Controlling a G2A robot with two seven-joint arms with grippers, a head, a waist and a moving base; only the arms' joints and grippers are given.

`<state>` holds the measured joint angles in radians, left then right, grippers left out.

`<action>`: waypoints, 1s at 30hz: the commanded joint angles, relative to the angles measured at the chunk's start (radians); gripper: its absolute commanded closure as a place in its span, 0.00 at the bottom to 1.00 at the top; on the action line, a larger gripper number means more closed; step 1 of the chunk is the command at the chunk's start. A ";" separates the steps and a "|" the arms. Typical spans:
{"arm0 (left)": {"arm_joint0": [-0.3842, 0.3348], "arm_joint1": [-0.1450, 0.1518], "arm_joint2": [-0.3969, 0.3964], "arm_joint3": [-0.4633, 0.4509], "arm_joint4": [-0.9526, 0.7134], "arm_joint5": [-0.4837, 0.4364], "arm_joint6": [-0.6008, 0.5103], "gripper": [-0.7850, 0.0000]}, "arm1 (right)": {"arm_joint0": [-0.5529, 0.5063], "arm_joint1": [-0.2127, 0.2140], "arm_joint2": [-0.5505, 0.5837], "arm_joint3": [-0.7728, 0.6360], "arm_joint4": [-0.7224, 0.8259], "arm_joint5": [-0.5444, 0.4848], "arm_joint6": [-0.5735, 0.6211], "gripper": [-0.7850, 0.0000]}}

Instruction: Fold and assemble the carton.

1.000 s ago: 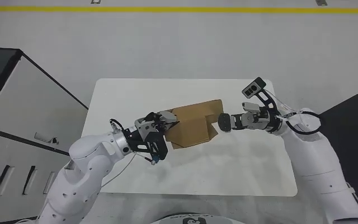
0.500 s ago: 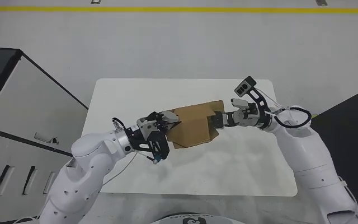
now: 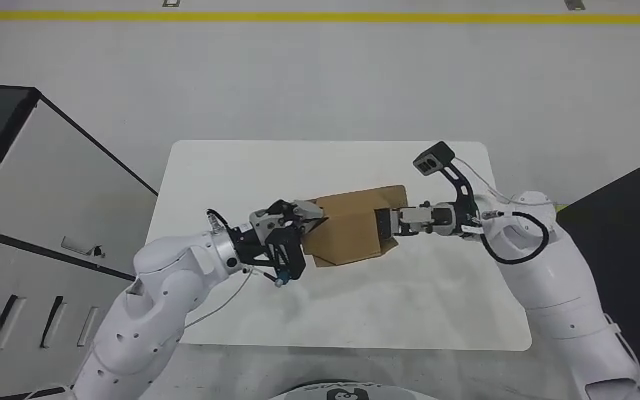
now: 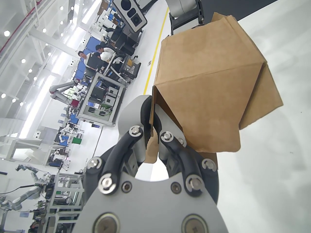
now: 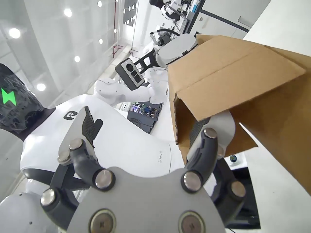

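From above, the carton sits at the middle of the table, and the right gripper, clear of it a moment ago, now meets its open end. The left wrist view shows the left gripper clenched on the carton's opposite flap. In the right wrist view the fingers are spread, one tucked inside the carton, so a flap fold looks ready.

Carton: brown corrugated cardboard, part-erected into a tube, unsealed. Pos.: on its side, approx. centre of table. End flaps open at both ends, fold creases visible.
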<state>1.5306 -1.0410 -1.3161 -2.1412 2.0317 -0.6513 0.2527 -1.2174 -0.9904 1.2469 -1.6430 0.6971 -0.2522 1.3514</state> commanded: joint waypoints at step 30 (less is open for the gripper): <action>-0.014 0.008 0.037 0.001 -0.078 -0.019 -0.039 1.00 | -0.027 0.005 0.000 -0.048 -0.105 -0.118 0.029 0.56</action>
<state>1.5164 -1.0332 -1.2798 -2.1398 1.9534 -0.6711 0.2140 -1.2446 -0.9856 1.2476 -1.6906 0.5943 -0.3710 1.3805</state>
